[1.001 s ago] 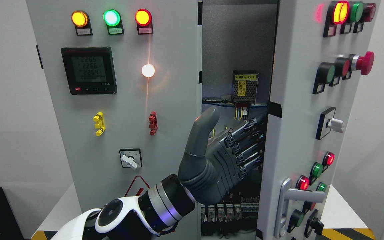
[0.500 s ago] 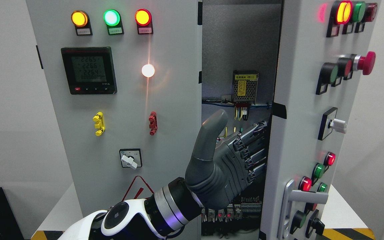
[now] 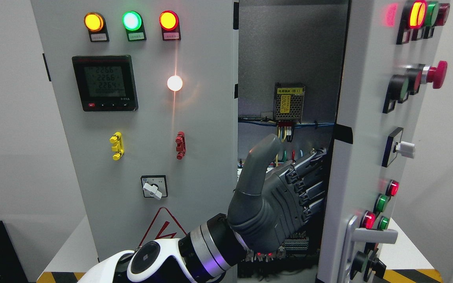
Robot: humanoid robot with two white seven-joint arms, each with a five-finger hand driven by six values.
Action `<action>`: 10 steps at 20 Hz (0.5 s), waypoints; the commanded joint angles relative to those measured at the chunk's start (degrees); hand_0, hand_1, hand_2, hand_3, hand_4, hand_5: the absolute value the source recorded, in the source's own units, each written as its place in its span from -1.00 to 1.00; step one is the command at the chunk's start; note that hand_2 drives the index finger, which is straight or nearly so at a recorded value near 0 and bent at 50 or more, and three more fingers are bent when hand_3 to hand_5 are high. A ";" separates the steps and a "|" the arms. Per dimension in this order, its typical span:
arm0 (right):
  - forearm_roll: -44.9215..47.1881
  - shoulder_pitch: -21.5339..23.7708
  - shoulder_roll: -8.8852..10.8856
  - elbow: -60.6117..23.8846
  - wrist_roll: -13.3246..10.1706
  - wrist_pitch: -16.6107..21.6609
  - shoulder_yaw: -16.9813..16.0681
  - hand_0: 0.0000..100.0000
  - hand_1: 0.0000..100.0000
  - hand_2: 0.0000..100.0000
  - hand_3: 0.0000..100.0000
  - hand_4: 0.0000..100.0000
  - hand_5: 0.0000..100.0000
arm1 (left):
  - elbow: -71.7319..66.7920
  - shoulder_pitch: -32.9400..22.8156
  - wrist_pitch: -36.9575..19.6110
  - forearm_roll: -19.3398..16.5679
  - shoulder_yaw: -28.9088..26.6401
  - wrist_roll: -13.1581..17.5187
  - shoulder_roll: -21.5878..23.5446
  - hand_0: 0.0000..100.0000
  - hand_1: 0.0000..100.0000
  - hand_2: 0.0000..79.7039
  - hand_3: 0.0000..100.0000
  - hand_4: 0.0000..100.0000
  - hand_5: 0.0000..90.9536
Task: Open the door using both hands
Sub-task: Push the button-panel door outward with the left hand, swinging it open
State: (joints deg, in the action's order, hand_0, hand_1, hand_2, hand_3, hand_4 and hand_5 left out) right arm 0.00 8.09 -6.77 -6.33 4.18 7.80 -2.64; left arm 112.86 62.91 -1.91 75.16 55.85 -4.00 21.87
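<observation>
Left robot hand (image 3: 285, 200) comes in from the lower left and reaches across to the right-hand door (image 3: 362, 157). Its fingers (image 3: 309, 177) run rightward and disappear behind the door's free edge; whether they hook that edge or press flat on the inner face cannot be told. Thumb up, clear of the door, pointing at the wiring inside. Nothing is clasped in the palm. Right robot hand not in view.

Key relation: the door lies immediately right of the hand, touching at the fingers. Its long axis is vertical, free edge on the near left, hinge side on the right. My judgement: further opening calls for a sweep to the right and toward the near side, around that hinge line, with the fingers kept on the edge. The left hand is the only one placed to do it.

Door, appearance: pale grey sheet metal, standing well ajar and seen obliquely. Its front carries lit indicator lamps, a red mushroom button (image 3: 437, 74), a white rotary switch and, low down, a silver lever handle (image 3: 372, 236), which the hand is not touching. A black patch sits on the free edge above the fingers.

The left cabinet panel (image 3: 144, 118) is shut, with meter and lamps. The open gap shows a power supply unit (image 3: 288, 102) and terminal rows. The cabinet stands on a white desk (image 3: 69, 247).

Risk, judged: fingers sliding off the thin edge.
</observation>
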 commanded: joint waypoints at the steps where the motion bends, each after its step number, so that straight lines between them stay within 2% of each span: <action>1: 1.41 0.00 0.00 0.00 -0.05 0.02 0.00 -0.62 -1.00 -1.00 -1.00 -1.00 -1.00 | -0.27 0.63 0.16 -0.19 2.42 -0.22 -2.80 -1.00 -1.00 -1.00 -1.00 -1.00 -1.00; 10: 1.41 0.00 0.00 0.00 -0.05 0.02 0.00 -0.62 -1.00 -1.00 -1.00 -1.00 -1.00 | -1.50 3.18 -0.20 -0.28 5.50 -0.13 -4.82 -1.00 -1.00 -1.00 -1.00 -1.00 -1.00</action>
State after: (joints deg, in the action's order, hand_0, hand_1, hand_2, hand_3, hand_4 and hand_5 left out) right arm 0.00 8.09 -6.77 -6.33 4.25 7.80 -2.64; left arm 112.44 64.46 -2.08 74.95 58.18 -4.15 19.60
